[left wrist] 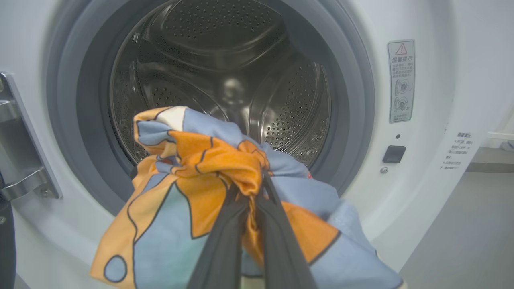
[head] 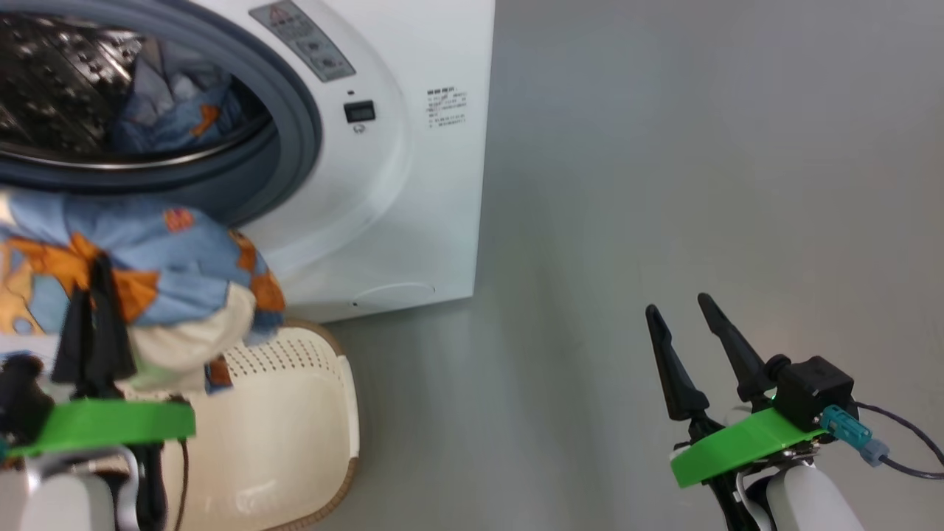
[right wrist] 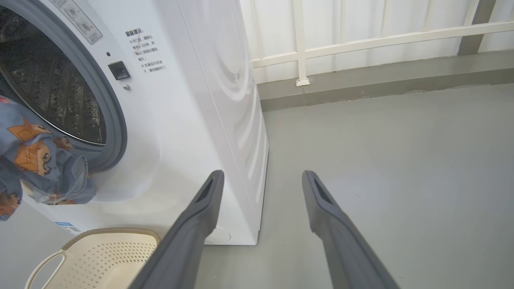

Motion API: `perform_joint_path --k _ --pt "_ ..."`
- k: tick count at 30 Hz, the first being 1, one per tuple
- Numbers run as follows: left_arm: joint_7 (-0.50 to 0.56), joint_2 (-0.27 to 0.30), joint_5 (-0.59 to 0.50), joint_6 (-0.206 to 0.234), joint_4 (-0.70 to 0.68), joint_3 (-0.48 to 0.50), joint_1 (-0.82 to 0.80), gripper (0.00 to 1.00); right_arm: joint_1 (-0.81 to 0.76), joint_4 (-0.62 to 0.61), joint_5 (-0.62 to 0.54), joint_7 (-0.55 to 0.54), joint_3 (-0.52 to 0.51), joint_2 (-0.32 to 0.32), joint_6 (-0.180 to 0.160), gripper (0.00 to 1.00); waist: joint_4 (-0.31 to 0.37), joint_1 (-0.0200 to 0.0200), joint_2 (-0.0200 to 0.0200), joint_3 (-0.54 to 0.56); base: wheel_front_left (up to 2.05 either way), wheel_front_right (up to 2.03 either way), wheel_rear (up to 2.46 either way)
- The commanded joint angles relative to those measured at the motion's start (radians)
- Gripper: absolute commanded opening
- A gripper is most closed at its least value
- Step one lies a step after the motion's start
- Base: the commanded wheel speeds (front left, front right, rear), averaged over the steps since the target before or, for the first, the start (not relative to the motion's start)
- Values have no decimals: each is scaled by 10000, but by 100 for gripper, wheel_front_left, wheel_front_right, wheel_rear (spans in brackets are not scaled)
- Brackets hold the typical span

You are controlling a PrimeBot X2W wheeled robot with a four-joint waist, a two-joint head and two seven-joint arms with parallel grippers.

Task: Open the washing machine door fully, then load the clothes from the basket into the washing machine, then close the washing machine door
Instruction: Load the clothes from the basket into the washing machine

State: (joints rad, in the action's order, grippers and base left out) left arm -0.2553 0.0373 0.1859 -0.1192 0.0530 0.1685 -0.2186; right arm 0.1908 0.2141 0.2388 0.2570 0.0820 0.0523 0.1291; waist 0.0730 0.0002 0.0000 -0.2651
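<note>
The washing machine point(head: 413, 184) stands with its round opening uncovered; the washing machine door is out of view. One piece of the clothes point(head: 173, 107) lies inside the steel drum point(left wrist: 225, 80). My left gripper point(head: 92, 269) is shut on a bundle of blue, orange and cream clothes point(head: 177, 258). It holds the bundle in front of the opening and above the basket point(head: 295, 413). In the left wrist view the left gripper point(left wrist: 249, 182) pinches an orange fold of the clothes point(left wrist: 192, 172). My right gripper point(head: 678, 306) hangs open over the floor to the right, holding nothing.
A metal hinge bracket point(left wrist: 24, 156) sits at the left of the blue-grey rubber ring point(left wrist: 349, 100). Grey floor point(head: 700, 184) stretches to the right of the machine. A white railing point(right wrist: 361, 40) and a low kerb run behind it.
</note>
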Motion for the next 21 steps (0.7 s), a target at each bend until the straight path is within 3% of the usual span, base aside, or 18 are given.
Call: perform_joint_path --k 1,21 --pt "-65 237 -150 -33 -187 390 -603 0 279 -306 -108 48 224 -20 16 100 70 -2 0 -610 0 0 0" --pt "-65 2067 -390 -113 1387 621 -5009 0 984 -513 132 48 379 -20 16 100 476 -2 0 -2503 0 0 0"
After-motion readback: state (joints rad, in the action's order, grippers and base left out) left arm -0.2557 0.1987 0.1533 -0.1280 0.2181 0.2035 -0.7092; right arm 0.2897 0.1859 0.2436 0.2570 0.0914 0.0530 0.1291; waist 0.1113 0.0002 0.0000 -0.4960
